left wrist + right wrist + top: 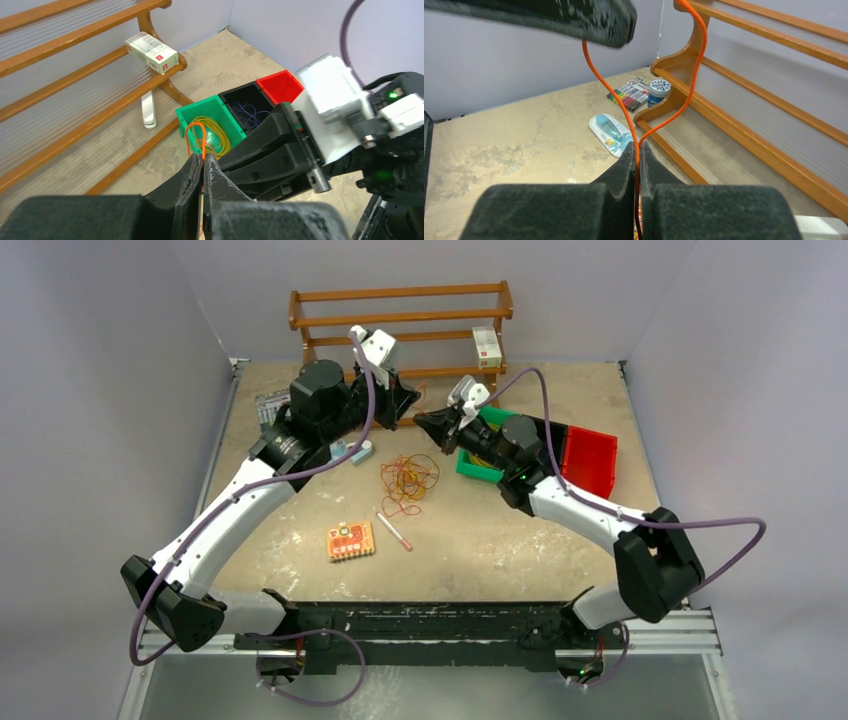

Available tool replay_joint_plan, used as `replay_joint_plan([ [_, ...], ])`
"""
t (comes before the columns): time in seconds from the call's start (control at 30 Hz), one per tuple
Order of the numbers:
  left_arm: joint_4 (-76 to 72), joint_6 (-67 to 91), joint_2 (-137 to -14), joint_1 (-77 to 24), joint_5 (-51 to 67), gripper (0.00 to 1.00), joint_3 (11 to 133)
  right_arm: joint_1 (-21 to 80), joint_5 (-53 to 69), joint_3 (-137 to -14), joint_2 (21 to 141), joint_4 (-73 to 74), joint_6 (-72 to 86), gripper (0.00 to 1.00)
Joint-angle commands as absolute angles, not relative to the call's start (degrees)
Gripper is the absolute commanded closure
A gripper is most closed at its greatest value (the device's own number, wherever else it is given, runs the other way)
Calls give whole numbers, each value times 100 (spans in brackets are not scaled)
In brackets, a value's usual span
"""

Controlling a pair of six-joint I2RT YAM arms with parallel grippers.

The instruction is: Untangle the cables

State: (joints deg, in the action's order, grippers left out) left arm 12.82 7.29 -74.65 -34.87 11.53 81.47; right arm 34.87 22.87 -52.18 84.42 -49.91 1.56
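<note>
Here, scuffed tan tabletop (480, 540) w/ cables (408, 480), wooden rack (400, 292) behind, lilac walls (110, 390).

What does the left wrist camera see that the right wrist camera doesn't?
Only the left wrist view shows the green plastic bin holding a coil of thin yellow cable, the black bin with dark blue cable, the red bin and a white box on the shelf. Only the right wrist view shows the pack of coloured markers, the blue and white tape dispenser and a round blue-lidded tub. Both show the wooden rack and the thin orange cable, pinched in the shut jaws of the left gripper and the right gripper.
</note>
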Motion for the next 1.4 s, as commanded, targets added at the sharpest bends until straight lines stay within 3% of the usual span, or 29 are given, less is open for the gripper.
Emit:
replay_joint_plan([
  [0.0, 966, 1042, -7302, -3469, 751, 95, 8001, 3477, 2017, -5322, 7883, -5077, 290, 100],
  [0.2, 629, 1512, -7227, -3464, 688, 66, 7642, 3374, 1218, -5396, 7470, -4493, 327, 100],
  [0.33, 484, 1687, -7198, -3471, 730, 59, 7519, 3181, 580, -5466, 7287, -3982, 396, 100],
  [0.8, 852, 1914, -7433, -3461, -351, 53, 7311, 1590, -910, -4914, 6190, -2412, 1292, 100],
  [1.03, 1201, 1903, -7757, -3462, -699, 53, 7396, 581, -870, -4704, 6058, -1930, 1880, 100],
  [1.37, 1400, 1824, -7882, -3405, -742, 53, 7365, -83, -775, -4368, 6476, -2059, 2254, 100],
])
